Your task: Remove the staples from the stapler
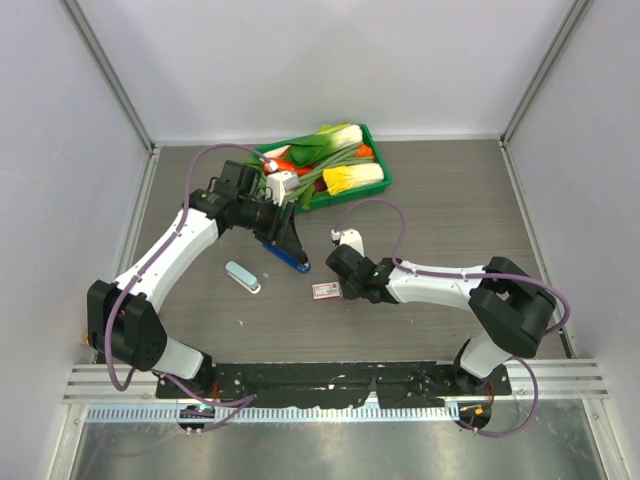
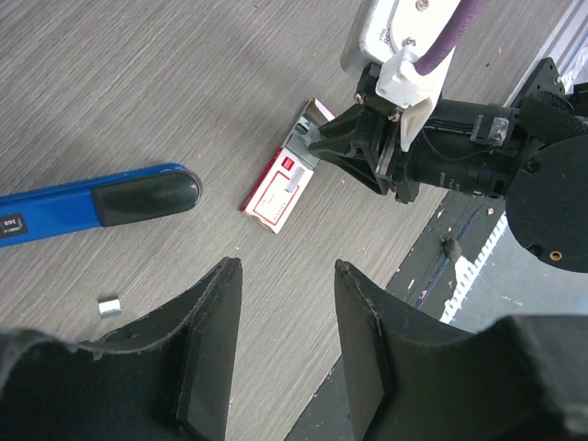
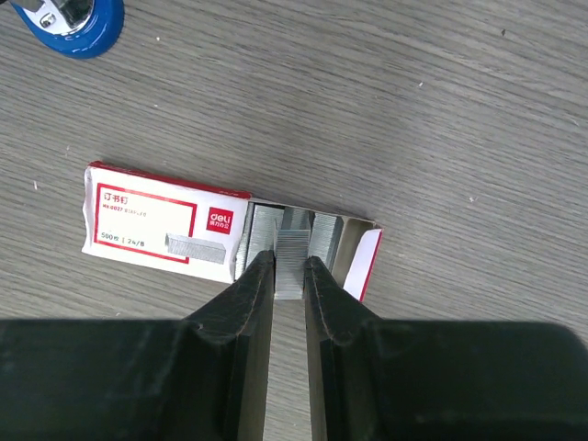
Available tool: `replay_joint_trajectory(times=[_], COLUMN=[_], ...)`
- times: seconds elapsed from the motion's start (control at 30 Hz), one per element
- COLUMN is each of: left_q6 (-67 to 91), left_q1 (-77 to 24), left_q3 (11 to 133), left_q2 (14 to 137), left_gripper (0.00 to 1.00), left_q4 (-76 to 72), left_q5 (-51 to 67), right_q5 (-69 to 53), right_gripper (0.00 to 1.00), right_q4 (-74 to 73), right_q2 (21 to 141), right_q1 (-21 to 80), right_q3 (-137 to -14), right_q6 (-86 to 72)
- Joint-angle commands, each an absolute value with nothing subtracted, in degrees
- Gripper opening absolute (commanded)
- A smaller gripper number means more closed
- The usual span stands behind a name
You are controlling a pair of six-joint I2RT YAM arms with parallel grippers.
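Blue stapler (image 2: 64, 204) cut off leftward; left jaws parted, empty; right jaws seemingly clenched on boxed staple strip (image 3: 292, 262).

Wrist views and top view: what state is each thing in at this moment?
Stapler: lying on the table, held by neither gripper.
Loose staple piece: on the table beside the stapler.
Staple box: tray slid open, staples inside.
Staple strip: pinched at the open tray.
Left gripper: open, empty.
Right gripper: shut on the staple strip.
Green basket: full of vegetables.
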State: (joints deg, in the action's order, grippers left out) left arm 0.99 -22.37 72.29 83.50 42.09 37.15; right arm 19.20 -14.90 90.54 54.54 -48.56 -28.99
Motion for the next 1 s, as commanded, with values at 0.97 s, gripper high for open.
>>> replay_joint_trajectory(times=[0.97], left_q6=[0.3], left_q1=[-22.3], left_q3=[70.6], left_q2=[81.8], left_gripper=[0.48], left_q4=[42.5], left_q5=[38.7], right_q5=[22.2], right_gripper=[0.2], right_q4=[-13.3], right_q2=[90.3], right_q1=[54.8], right_q3=[-48.7], right_q6=[-29.0])
